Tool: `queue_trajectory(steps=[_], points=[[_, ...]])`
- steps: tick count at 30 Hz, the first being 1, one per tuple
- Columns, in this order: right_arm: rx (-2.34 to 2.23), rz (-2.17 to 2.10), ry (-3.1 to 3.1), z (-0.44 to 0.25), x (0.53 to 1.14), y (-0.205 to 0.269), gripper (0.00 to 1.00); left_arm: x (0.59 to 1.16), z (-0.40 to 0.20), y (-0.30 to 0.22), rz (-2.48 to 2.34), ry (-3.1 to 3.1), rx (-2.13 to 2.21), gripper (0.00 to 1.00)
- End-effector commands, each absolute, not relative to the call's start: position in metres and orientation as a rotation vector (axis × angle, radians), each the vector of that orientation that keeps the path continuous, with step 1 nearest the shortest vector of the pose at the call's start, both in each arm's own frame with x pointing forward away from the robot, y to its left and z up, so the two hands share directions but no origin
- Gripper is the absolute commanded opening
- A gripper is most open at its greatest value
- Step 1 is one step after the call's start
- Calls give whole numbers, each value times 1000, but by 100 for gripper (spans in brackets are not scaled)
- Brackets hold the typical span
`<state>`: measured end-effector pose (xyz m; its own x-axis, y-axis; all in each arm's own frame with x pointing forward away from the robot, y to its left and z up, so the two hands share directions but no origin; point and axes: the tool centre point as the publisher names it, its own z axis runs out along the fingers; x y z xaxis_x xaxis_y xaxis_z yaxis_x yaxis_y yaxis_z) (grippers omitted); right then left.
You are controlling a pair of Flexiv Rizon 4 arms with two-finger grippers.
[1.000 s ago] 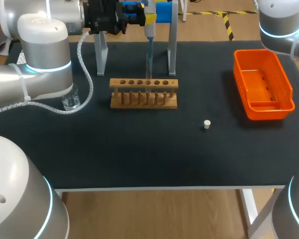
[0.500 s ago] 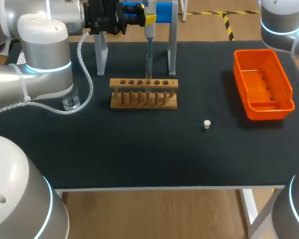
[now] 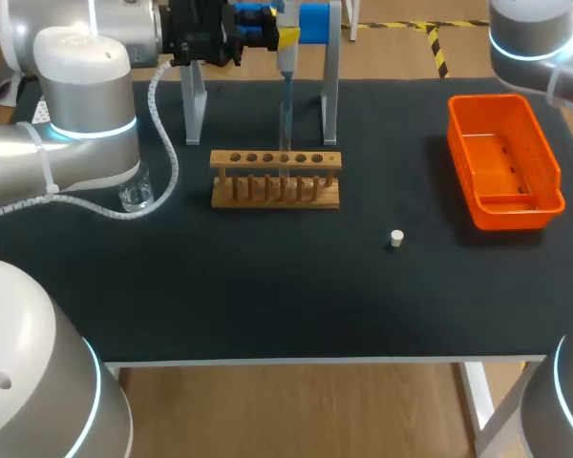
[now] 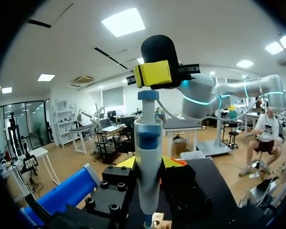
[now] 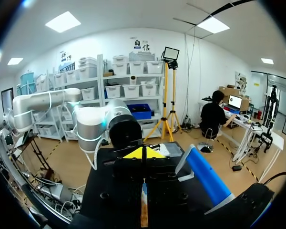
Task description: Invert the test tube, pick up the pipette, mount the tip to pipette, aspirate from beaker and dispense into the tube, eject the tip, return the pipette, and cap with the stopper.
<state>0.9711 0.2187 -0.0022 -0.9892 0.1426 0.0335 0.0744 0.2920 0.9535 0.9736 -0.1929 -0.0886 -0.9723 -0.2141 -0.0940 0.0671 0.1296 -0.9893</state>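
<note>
left gripper (image 4: pixel 148 164) is pinching the pipette (image 3: pixel 286 59), holding it upright with the tip poking down into the wooden rack (image 3: pixel 275 178), right gripper (image 4: pixel 155 74) is sitting just above the plunger with its fingers pressed together, and the stopper (image 3: pixel 396 239) is lying loose on the table (image 3: pixel 267 286)
</note>
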Motion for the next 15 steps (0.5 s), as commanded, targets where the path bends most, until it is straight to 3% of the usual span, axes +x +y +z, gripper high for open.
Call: queue_trajectory(steps=[1, 15], points=[[207, 1819, 2488, -3, 977, 223, 0, 974, -89, -194, -1935, 2190, -146, 0], [209, 1810, 2522, -14, 977, 227, 0, 974, -89, -194, -1935, 2190, -146, 0]])
